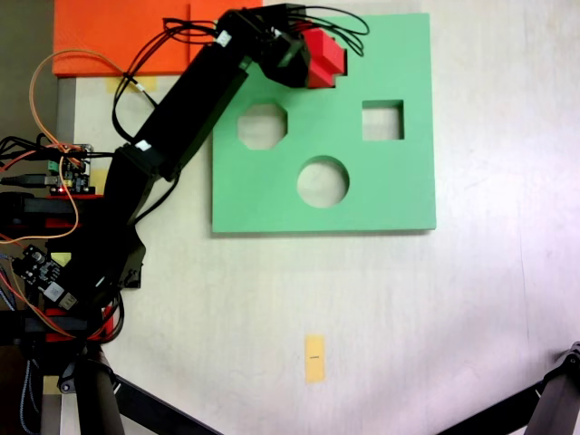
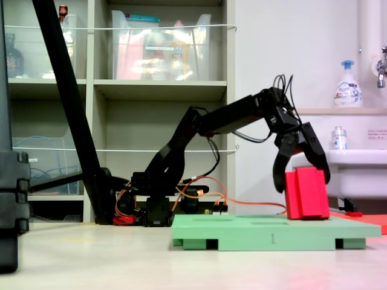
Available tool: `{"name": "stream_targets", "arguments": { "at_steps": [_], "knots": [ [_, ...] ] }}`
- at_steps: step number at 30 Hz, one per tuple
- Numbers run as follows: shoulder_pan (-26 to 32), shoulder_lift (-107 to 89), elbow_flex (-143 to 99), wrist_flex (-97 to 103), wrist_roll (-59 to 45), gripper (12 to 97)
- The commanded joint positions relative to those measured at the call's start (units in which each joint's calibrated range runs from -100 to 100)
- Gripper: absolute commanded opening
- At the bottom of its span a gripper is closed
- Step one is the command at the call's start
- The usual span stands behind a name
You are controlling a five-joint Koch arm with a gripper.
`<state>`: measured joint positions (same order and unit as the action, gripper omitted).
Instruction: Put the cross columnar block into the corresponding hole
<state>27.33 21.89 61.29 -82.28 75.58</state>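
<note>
The cross columnar block (image 1: 328, 60) is bright red and sits at the far edge of the green foam board (image 1: 381, 190) in a fixed view. In the side fixed view the block (image 2: 307, 196) stands slightly tilted, its base on the board's top (image 2: 254, 226). My gripper (image 2: 302, 181) straddles its upper part, one black finger (image 2: 280, 175) on each side, shut on it. From above, the gripper (image 1: 308, 56) and block cover that part of the board. The corresponding hole is hidden beneath them.
The board has octagonal (image 1: 262, 126), square (image 1: 382, 120) and round (image 1: 323, 181) cutouts. An orange sheet (image 1: 136, 36) lies at the far left. Controller boards and wires (image 1: 63, 172) crowd the left edge. A yellow tape strip (image 1: 314, 358) marks the table.
</note>
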Motion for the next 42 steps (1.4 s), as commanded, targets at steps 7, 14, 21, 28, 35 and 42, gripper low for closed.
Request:
{"name": "stream_targets", "arguments": {
  "at_steps": [7, 14, 21, 28, 35, 42],
  "knots": [
    [0.39, 2.83, 3.61, 5.20, 0.73, 32.5],
    [0.24, 7.86, 3.71, 8.76, 0.78, 33.0],
    [-0.24, 11.77, 3.71, 13.67, 0.63, 50.5],
    [-0.24, 11.77, 3.81, 13.96, 0.05, 94.8],
    [-0.15, -8.20, 3.81, 2.31, -6.15, 95.6],
    [-4.00, -42.70, 3.71, -14.35, -26.03, 83.7]
  ]
}}
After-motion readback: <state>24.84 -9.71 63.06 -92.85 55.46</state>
